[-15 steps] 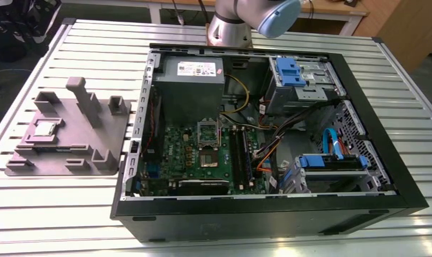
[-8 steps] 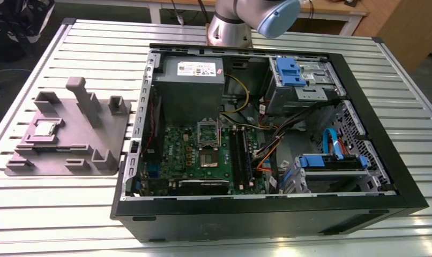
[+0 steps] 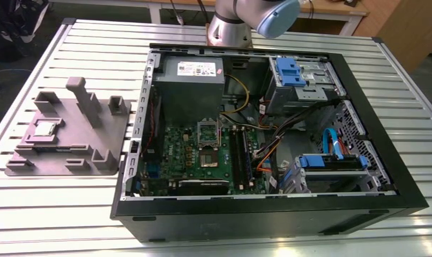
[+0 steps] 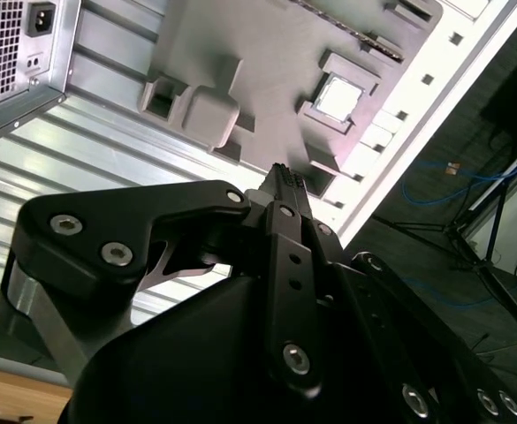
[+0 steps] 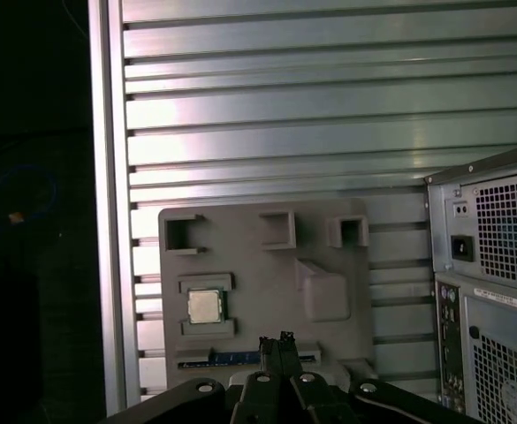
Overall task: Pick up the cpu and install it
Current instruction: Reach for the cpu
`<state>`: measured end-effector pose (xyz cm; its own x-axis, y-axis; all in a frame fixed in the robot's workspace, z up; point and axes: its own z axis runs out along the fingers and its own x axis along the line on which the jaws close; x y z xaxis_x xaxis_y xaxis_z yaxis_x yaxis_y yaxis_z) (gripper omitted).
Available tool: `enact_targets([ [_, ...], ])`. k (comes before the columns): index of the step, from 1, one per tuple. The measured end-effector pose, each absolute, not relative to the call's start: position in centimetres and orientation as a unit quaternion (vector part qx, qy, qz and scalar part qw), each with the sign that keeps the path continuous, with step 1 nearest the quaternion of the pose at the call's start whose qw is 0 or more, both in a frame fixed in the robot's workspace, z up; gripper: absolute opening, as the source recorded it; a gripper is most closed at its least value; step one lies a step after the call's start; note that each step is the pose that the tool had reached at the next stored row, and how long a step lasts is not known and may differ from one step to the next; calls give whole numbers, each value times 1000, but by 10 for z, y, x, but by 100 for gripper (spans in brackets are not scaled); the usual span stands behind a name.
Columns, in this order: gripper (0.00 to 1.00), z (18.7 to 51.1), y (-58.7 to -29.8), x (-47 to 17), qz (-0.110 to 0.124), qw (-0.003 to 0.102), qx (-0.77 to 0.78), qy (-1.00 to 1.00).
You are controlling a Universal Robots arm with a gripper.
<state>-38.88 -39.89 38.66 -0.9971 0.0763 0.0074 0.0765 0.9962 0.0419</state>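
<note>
one cpu (image 3: 44, 128) is seen, laid flat in a recess of one grey tray (image 3: 66, 155) on the slatted surface (image 3: 30, 203). the tray is set just beside one open computer case (image 3: 273, 214), at the exterior view's left. in the first wrist view the two fingers (image 5: 266, 353) are pressed together with nothing pinched, well apart from the cpu. raised lips flank the chip on two sides; bare surface is left beyond the tray's outer edge.

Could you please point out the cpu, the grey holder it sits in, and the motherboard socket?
cpu (image 5: 204, 306): first wrist view, centre of its metal top.
grey holder (image 5: 258, 274): first wrist view, bare flat surface.
motherboard socket (image 3: 207, 158): exterior view, its dark centre.
</note>
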Motion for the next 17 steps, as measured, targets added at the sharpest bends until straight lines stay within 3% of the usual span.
enact_targets([
  [17,10,386,-399,-402,-21,3,-38,-999],
])
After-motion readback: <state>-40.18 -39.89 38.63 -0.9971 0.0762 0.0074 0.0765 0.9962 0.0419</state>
